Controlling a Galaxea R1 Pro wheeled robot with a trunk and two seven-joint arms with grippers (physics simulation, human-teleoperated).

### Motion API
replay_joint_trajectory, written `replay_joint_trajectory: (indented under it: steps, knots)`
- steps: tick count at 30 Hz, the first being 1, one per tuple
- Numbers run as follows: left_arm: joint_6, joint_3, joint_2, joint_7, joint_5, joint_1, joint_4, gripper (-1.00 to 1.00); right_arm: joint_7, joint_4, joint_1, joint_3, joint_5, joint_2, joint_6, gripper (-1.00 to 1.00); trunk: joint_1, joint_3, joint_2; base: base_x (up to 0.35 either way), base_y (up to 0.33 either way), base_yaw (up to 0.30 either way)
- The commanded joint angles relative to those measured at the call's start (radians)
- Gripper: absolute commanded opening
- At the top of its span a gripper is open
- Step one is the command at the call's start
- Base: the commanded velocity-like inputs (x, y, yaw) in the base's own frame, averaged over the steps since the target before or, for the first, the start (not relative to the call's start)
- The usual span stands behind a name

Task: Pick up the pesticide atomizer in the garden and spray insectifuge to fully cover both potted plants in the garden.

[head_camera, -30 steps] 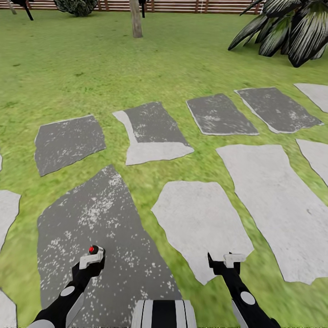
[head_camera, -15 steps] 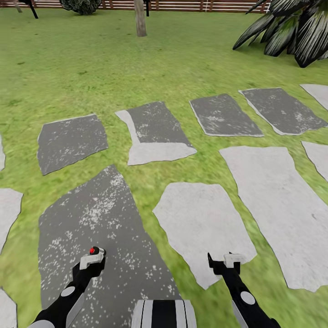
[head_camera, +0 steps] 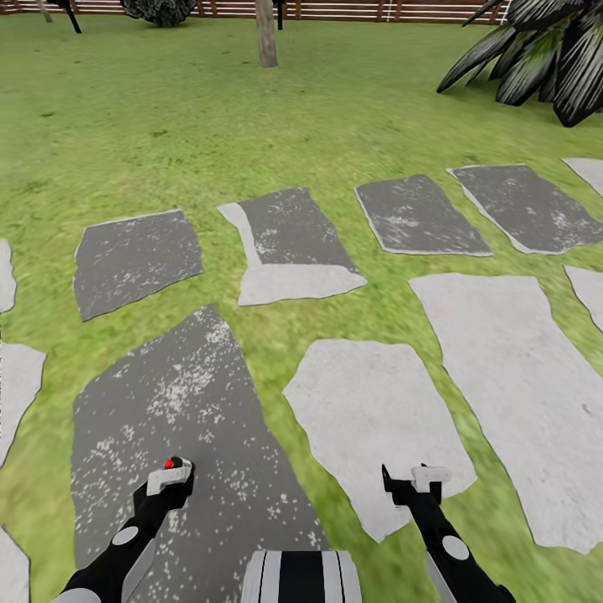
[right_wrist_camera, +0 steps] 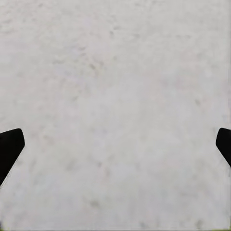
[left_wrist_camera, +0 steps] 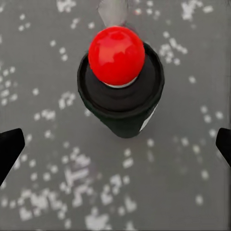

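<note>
Both arms low and forward over stepping stones (head_camera: 188, 402), left pincer (left_wrist_camera: 115, 144) and right pincer (right_wrist_camera: 115, 144) spread.

We see a bright green lawn (head_camera: 167, 126) set with stepping stones (head_camera: 368, 419), some pale grey, others dark grey flecked white. A black bottle (left_wrist_camera: 120, 103) carries a glossy red ball top. Far right, an agave (head_camera: 544, 50) shows dark leaves striped white; a brown slatted fence (head_camera: 335, 8) runs behind.

We find no readable text, label, brand, number or sign anywhere; a white patch on the atomizer (left_wrist_camera: 149, 118) shows no legible print.
</note>
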State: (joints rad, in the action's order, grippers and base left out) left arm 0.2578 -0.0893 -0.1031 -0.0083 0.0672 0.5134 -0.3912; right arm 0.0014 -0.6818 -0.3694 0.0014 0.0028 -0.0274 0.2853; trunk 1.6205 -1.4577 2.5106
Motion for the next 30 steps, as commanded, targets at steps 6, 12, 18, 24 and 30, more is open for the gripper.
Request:
replay_joint_trajectory:
  steps: [6,12,18,24,30]
  knots:
    - [0.003,0.000,0.000,-0.001,0.007,0.001,-0.001,1.00,0.000,0.001,0.000,0.000,0.000,0.000,0.003,1.00,0.000,-0.001,0.000,0.056,-0.035,0.129]
    - [0.003,0.000,0.001,-0.001,0.007,0.001,-0.002,1.00,0.000,0.001,0.000,0.000,0.000,0.000,0.003,1.00,0.000,-0.001,0.000,0.107,-0.001,0.007]
    - [0.003,0.000,0.002,-0.002,0.007,0.001,-0.003,1.00,0.000,0.001,0.000,0.000,0.000,0.000,0.003,1.00,0.000,-0.001,0.000,0.044,0.000,0.000]
    - [0.003,0.000,0.002,-0.002,0.007,0.001,-0.004,1.00,0.000,0.001,0.000,0.000,0.000,0.000,0.003,1.00,0.000,-0.001,0.000,0.070,-0.031,0.000]
    - [0.003,0.000,0.002,-0.001,0.007,0.001,-0.004,1.00,0.000,0.001,0.000,0.000,0.000,0.000,0.003,1.00,0.000,-0.001,0.000,0.016,-0.009,0.000]
